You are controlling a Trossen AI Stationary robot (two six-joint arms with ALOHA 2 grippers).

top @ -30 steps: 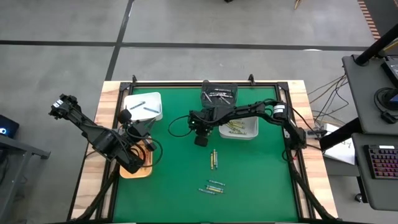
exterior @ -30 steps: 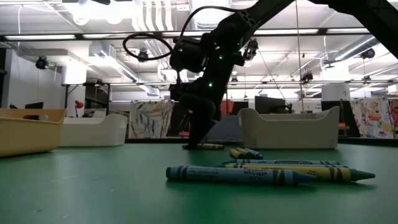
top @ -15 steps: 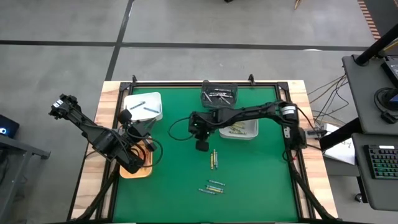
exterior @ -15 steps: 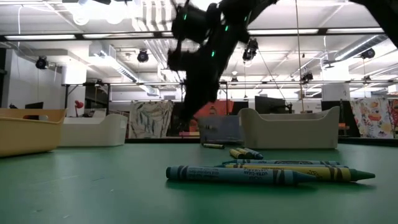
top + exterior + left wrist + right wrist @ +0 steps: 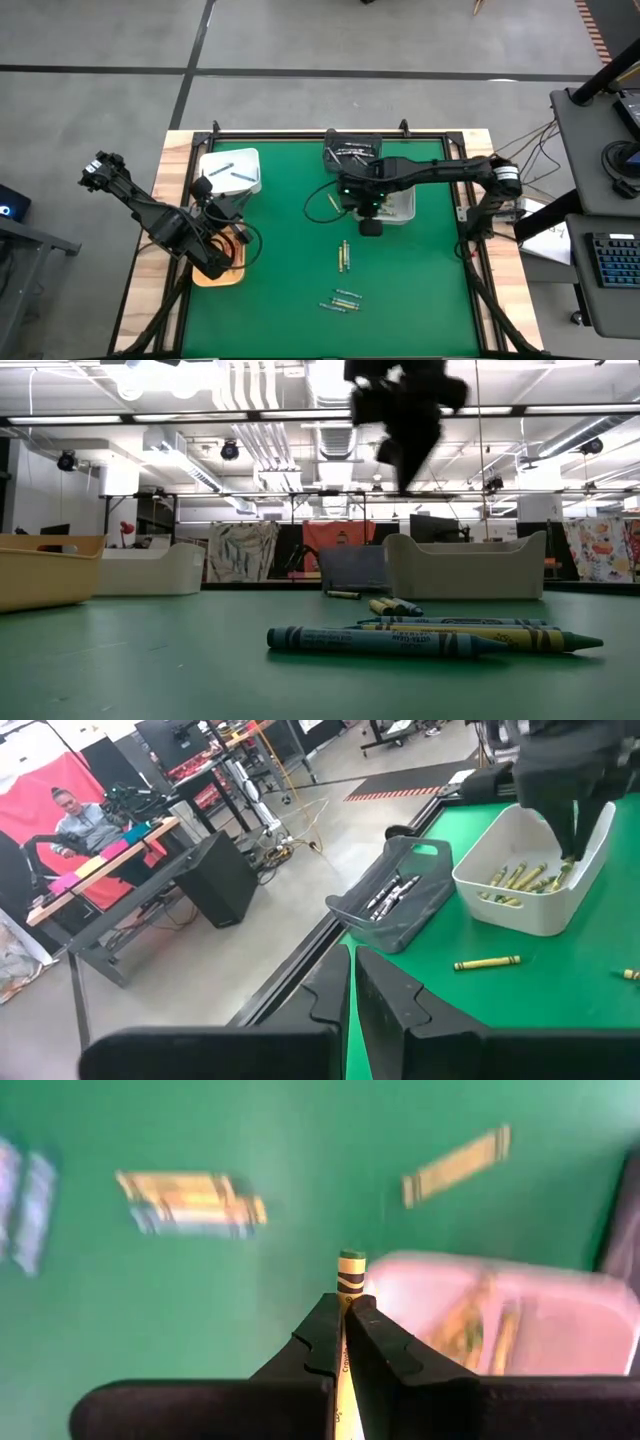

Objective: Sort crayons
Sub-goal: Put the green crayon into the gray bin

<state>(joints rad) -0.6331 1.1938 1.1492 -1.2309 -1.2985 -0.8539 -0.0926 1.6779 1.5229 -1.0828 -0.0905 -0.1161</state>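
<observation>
While the right gripper (image 5: 345, 1312), jaws clenched on a yellow crayon (image 5: 349, 1269), hangs near the white bin (image 5: 397, 208), the left jaws rest shut; several crayons (image 5: 343, 256) remain on the desk (image 5: 280, 290).

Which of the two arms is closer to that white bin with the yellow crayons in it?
The right. Its tool hangs at the near edge of the white bin, gripping a yellow crayon. The left tool waits far across the table, over the tan tray.
</observation>
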